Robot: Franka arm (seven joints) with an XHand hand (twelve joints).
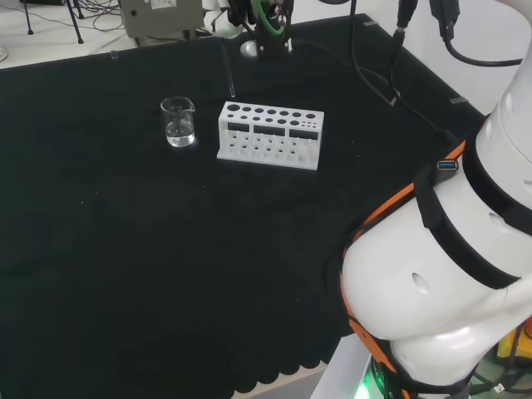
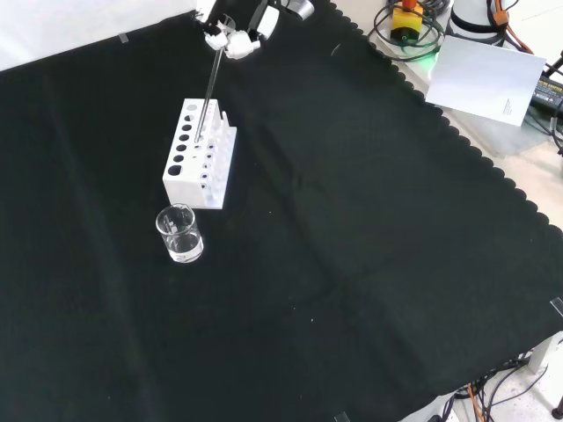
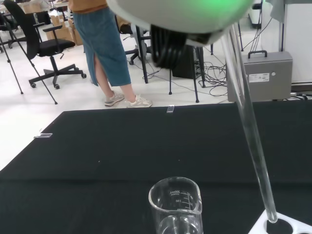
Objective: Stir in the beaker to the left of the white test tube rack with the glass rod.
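Note:
A white test tube rack (image 1: 270, 133) (image 2: 201, 158) stands on the black cloth. Beside it is a small clear beaker (image 1: 178, 122) (image 2: 179, 234) (image 3: 176, 204), which seems to hold a little clear liquid. My hand (image 2: 230, 37) (image 1: 228, 23) hangs above the rack, shut on the upper end of a glass rod (image 2: 208, 92) (image 1: 228, 73) (image 3: 248, 122). The rod slants down, and its tip is at or just above a hole at the rack's end, a short way from the beaker. A blurred white part of the hand (image 3: 180, 12) shows in the wrist view.
A white sheet of paper (image 2: 488, 75) and cables lie past the cloth's scalloped edge in the front view. A grey box (image 1: 162, 17) sits at the bench's far side in the head view.

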